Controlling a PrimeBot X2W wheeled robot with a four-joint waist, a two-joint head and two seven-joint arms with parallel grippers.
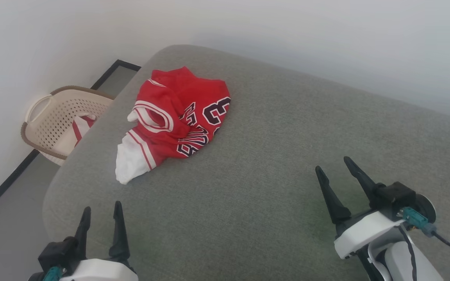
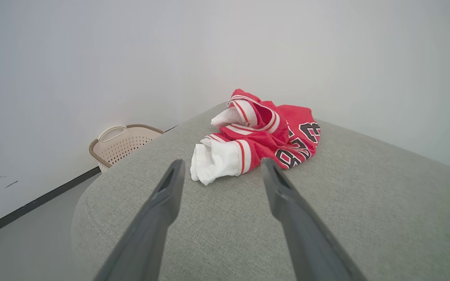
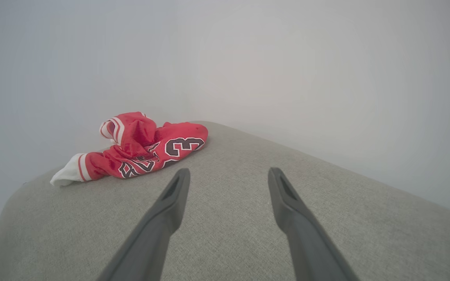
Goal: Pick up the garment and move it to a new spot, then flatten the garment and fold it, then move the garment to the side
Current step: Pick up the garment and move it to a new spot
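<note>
- Red jersey-style garment (image 1: 178,117) with white sleeves, striped red-and-white trim and dark white-outlined lettering lies crumpled on a grey woven-fabric cushion (image 1: 268,175), toward its far left corner; one white sleeve trails toward the near edge (the number and letters face up, partly creased)
- Left gripper (image 1: 102,206), two long dark fingers on a white wrist, hovers at the cushion's near left edge; its fingers stand spread apart with nothing between them, well short of the garment
- From the left wrist view, the garment (image 2: 264,136) sits just beyond the tips of the left gripper (image 2: 222,161); no contact
- Right gripper (image 1: 333,163) is over the cushion's near right part, fingers likewise spread and empty; well apart from the garment
- From the right wrist view, the garment (image 3: 143,152) lies ahead and to the left of the right gripper (image 3: 229,170)
- Cream perforated plastic basket (image 1: 59,117) with a brown rim stands on the floor just beside the cushion's left end; a white-and-red cloth (image 1: 78,130) lies inside it
</note>
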